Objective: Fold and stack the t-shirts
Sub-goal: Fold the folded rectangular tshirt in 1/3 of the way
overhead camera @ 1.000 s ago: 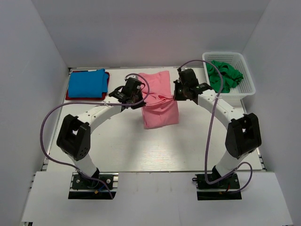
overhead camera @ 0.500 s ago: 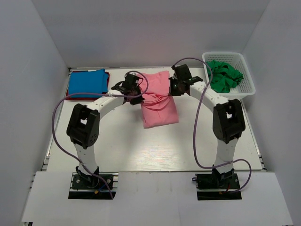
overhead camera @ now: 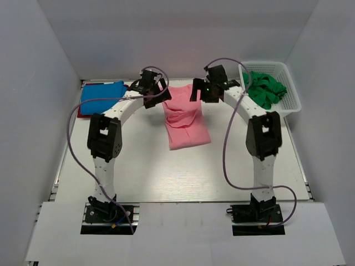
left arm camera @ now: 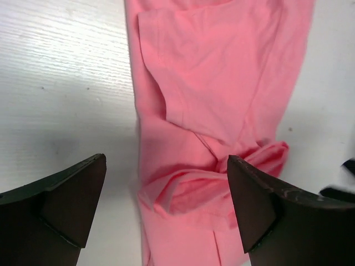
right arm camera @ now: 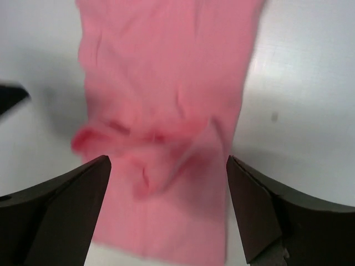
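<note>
A salmon pink t-shirt (overhead camera: 186, 121) lies folded into a long strip in the middle of the table, bunched and wrinkled across its middle. My left gripper (overhead camera: 157, 95) hovers open at its far left corner and my right gripper (overhead camera: 197, 92) open at its far right corner. In the left wrist view the gripper (left arm camera: 166, 206) straddles the bunched pink cloth (left arm camera: 222, 83) without holding it. The right wrist view shows the same: open gripper (right arm camera: 166, 208) over pink cloth (right arm camera: 166, 72). A bright blue t-shirt (overhead camera: 101, 95) lies folded on a red one (overhead camera: 81, 110) at the far left.
A white lattice basket (overhead camera: 294, 97) at the far right corner holds several dark green t-shirts (overhead camera: 265, 88). White walls close in the table at the back and both sides. Purple cables loop off both arms.
Both grippers were shut on the pink t-shirt's middle edges. They moved toward the far end of the table and opened, letting the cloth go. The shirt now lies flatter.
</note>
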`<state>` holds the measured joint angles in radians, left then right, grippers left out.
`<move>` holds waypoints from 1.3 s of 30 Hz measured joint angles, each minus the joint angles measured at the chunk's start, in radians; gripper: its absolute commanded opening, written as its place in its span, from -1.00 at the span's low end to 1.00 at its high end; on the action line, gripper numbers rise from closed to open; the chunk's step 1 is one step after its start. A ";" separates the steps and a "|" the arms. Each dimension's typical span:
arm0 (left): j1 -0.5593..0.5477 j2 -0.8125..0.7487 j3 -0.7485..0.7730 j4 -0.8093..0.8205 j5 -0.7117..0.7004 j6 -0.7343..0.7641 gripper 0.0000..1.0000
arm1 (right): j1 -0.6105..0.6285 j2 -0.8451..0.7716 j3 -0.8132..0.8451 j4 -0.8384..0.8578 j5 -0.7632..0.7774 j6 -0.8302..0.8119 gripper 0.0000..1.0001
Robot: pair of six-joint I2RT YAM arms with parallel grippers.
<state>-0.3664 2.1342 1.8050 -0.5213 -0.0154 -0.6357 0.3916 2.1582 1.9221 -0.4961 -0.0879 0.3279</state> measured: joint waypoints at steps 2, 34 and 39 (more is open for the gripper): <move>0.005 -0.082 -0.087 0.035 0.005 0.008 1.00 | -0.002 -0.130 -0.184 0.042 -0.046 -0.007 0.81; -0.005 -0.834 -0.862 -0.115 -0.079 -0.032 1.00 | 0.145 -0.093 -0.509 0.510 -0.209 -0.126 0.81; -0.005 -0.832 -0.862 -0.124 -0.078 -0.034 1.00 | 0.142 -0.065 -0.483 0.658 -0.095 -0.057 0.81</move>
<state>-0.3714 1.3018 0.9432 -0.6453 -0.0933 -0.6701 0.5339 2.0933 1.4391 0.1623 -0.1829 0.2710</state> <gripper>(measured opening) 0.996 0.904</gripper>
